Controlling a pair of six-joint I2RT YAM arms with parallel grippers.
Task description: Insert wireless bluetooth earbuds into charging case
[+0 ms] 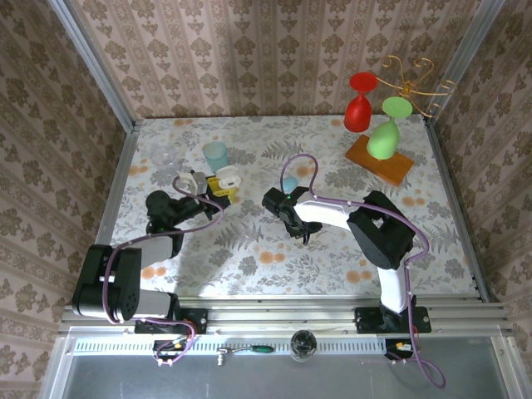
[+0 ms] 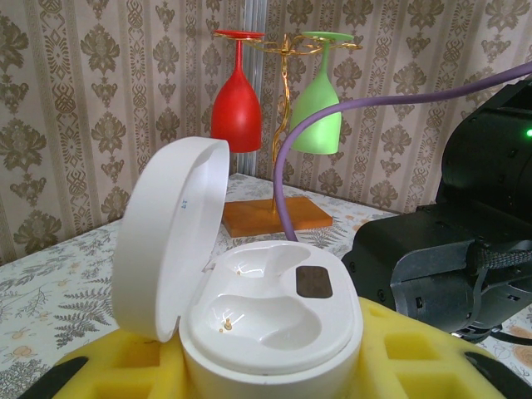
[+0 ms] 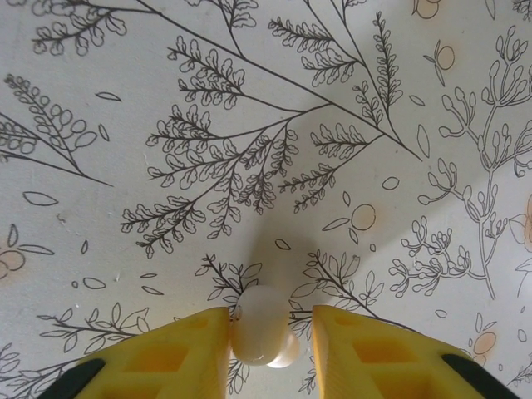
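Near the middle of the table [image 3: 166, 100], the right claw [image 3: 271, 332] has its yellow pads [image 3: 179, 357] drawn in close around 1 small white earbud [image 3: 258, 320]. The earbud touches the left-hand pad in the wrist view. On the other side a gap still shows, so it is not yet gripped and still rests on the flowered surface. To the left, the left claw [image 1: 218, 183] is closed on the charging case [image 2: 274, 307], clamping its base between 2 yellow pads. The lid [image 2: 170, 233] stands hinged up and back, and both wells [image 2: 241, 320] look empty, with small metal contacts showing at their bottoms. In the overhead view the 2 claws are apart, with a bare strip of table between them.

By my reading, the step in hand is the pick-up of the 1st earbud, with the case already presented for loading. The next move calls for gripping the earbud and carrying it across to the case and lining it up over the well whose shape matches it. It must then be lowered stem-first, without knocking the raised lid or the left claw's pads. The grip on so small and rounded a piece is likely to be slight, so a slow, level carry seems wise. The left claw should hold the case steady and open side up.
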